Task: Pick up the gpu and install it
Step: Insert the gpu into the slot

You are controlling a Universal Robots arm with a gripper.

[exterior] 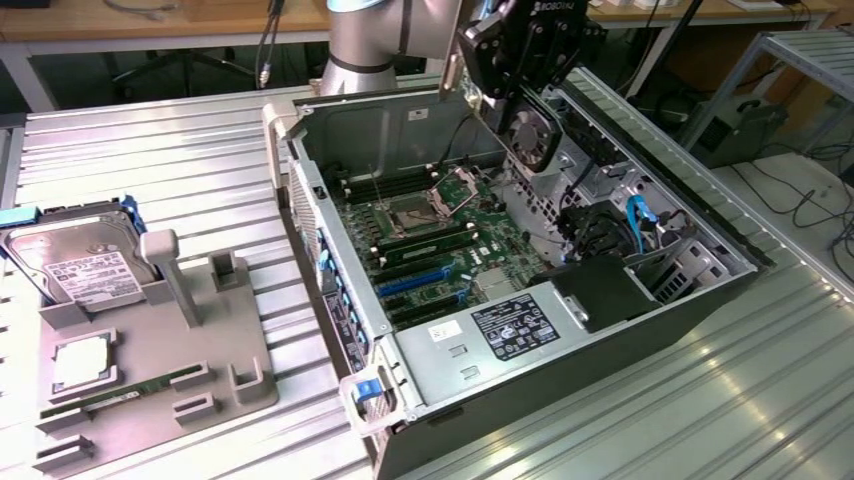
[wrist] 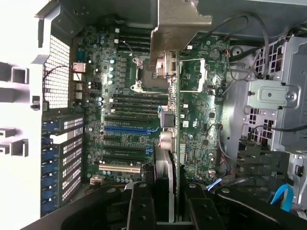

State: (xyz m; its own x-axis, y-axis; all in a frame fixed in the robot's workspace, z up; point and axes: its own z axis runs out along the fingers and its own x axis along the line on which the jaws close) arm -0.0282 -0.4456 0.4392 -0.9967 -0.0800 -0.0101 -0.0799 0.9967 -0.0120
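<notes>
My gripper (exterior: 518, 98) is shut on the gpu (exterior: 534, 135), a black card with a round fan and a silver bracket (exterior: 453, 72) at one end. The card hangs upright above the open computer case (exterior: 694, 285), over the far part of the green motherboard (exterior: 427, 240). In the wrist view the gpu (wrist: 178, 134) is seen edge-on between my black fingers (wrist: 139, 206), with its bracket (wrist: 180, 24) at the far end. It hangs clear of the board, beside the blue expansion slot (wrist: 127, 129). The blue slots (exterior: 407, 285) lie nearer the case's rear end.
A grey parts tray (exterior: 200, 385) at the exterior view's left holds a silver hard drive (exterior: 80, 265), a square chip (exterior: 80, 360) and a green memory stick (exterior: 114, 395). Cables (exterior: 634, 220) and a drive cage crowd the case's right side. Everything rests on a ribbed metal table (exterior: 174, 160).
</notes>
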